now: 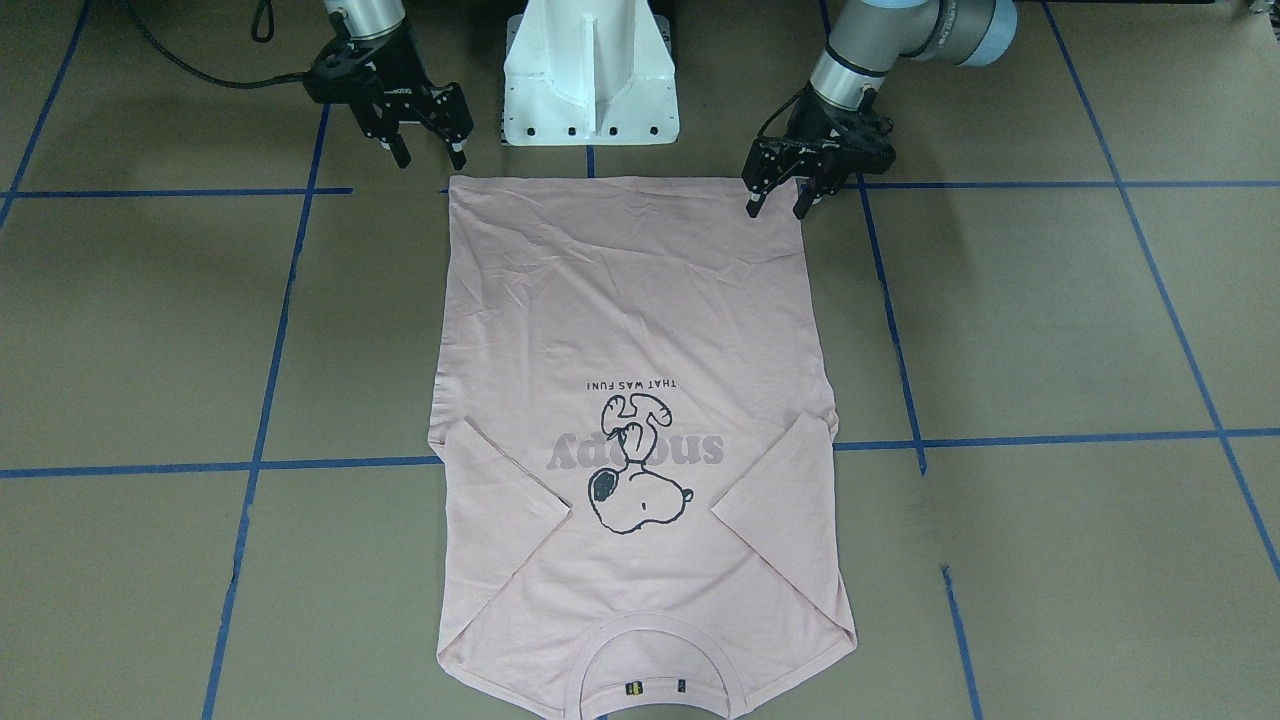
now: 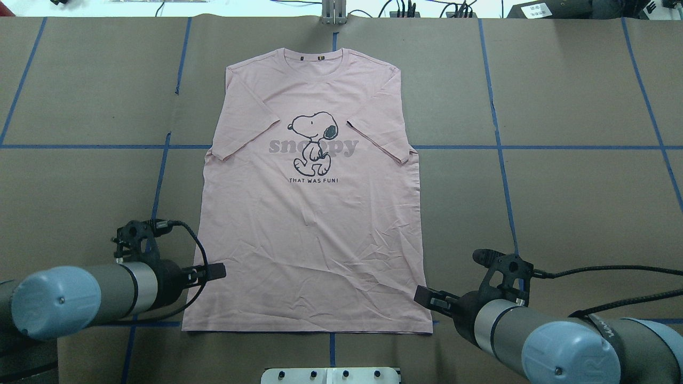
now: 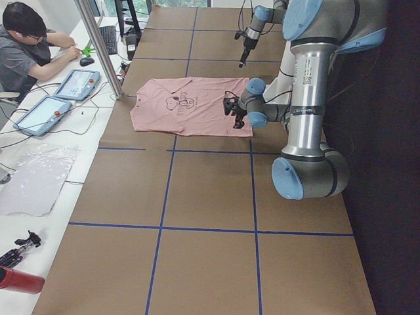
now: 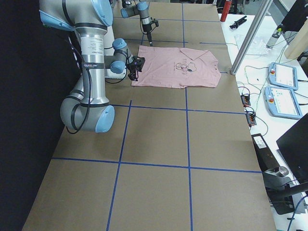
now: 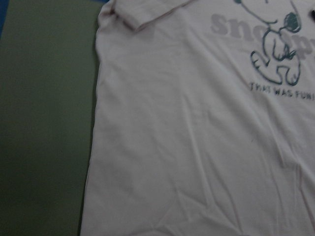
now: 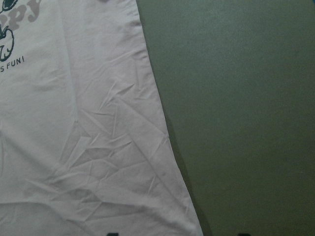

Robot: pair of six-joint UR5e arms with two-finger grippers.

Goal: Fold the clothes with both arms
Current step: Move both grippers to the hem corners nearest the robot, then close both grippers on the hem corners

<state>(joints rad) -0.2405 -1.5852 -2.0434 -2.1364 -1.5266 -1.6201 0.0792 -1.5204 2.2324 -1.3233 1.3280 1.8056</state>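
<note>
I am watching the T-shirt (image 2: 315,229) lying flat and face up in the middle of the surface (image 2: 560,213). Its hem (image 2: 309,329) is pointing toward the robot's edge and its collar (image 1: 650,640) toward the far edge, with both sleeves (image 1: 775,480) turned in over the front. The left pincer (image 1: 776,208) is hanging right at its hem corner, jaws apart and holding nothing; I cannot tell whether a fingertip is touching cloth. The right pincer (image 1: 430,157) is waiting wide and empty, short of its own corner, closer to the robot's edge near the white pedestal (image 1: 590,90).

That mismatch is what is worrying me. If the two arms are closing from such unequal positions, one corner is likely getting caught and the other missed, and the hem will be rising skewed. The cloth is looking thin and doubled, so a shallow pinch may be taking only the top layer and letting the back one sag. A deep one may be driving the fingertips into the paper-covered surface. The creases (image 6: 98,167) beside the right corner are risking being pressed into the fold. And lifting quickly may be flicking the loose sleeves back out, spoiling the outline.
</note>
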